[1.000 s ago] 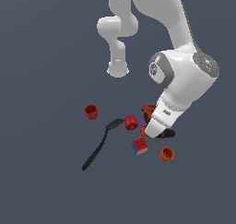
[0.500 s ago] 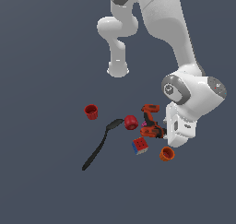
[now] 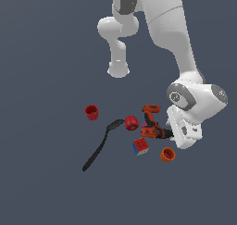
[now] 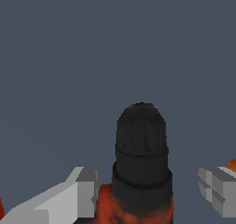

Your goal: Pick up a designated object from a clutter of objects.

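The red-orange and black drill (image 3: pixel 151 125) lies on the floor in the middle of the clutter, its dark end towards the exterior view's right. My gripper (image 3: pixel 172 135) is down at floor level at that dark end. In the wrist view the drill's black cylindrical end (image 4: pixel 140 156) stands between my two fingers (image 4: pixel 86 191), with a gap on each side. The gripper (image 4: pixel 150 193) is open and holds nothing. In the exterior view the fingertips are mostly hidden by the hand.
A red ball (image 3: pixel 131 122) lies just beside the drill, a puzzle cube (image 3: pixel 140 146) and an orange cup (image 3: pixel 167 154) just below it. A red cup (image 3: pixel 91 112) and a long black spoon (image 3: pixel 99 145) lie further to the exterior view's left. The robot base (image 3: pixel 118 71) stands behind.
The hand has come down and swung to the exterior view's right, from above the drill to floor level at its dark end. The objects have not moved.
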Available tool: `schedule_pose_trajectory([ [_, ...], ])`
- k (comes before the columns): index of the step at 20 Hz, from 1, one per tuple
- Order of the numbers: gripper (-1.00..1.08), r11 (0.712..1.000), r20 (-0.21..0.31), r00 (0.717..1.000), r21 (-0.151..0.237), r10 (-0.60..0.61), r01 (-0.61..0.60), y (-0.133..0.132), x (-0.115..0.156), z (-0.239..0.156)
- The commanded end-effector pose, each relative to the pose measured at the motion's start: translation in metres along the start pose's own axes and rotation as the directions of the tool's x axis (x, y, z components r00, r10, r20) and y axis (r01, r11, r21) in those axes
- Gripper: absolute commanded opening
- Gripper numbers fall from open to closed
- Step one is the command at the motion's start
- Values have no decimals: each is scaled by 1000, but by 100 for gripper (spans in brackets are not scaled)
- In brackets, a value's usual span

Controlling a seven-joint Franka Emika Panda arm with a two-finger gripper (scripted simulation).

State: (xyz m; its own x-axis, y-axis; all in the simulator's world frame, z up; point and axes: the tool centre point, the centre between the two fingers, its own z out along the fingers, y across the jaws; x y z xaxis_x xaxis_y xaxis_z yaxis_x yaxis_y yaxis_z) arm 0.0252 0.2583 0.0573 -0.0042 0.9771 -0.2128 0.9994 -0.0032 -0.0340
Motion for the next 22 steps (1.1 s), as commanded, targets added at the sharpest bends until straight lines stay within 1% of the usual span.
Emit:
schedule_pose_trajectory([
  [1, 68, 1000, 1, 1000, -1, -18, 18, -1, 3, 2],
  [5, 68, 1000, 1, 1000, 0, -13, 13, -1, 2, 4],
  [11, 68, 1000, 1, 1000, -1, -19, 19, -1, 3, 28],
  [14, 68, 1000, 1, 1000, -1, -20, 20, -1, 3, 33],
  [15, -100, 1000, 1, 1000, -1, -20, 20, -1, 3, 33],
  [22, -100, 1000, 1, 1000, -1, -20, 20, -1, 3, 33],
])
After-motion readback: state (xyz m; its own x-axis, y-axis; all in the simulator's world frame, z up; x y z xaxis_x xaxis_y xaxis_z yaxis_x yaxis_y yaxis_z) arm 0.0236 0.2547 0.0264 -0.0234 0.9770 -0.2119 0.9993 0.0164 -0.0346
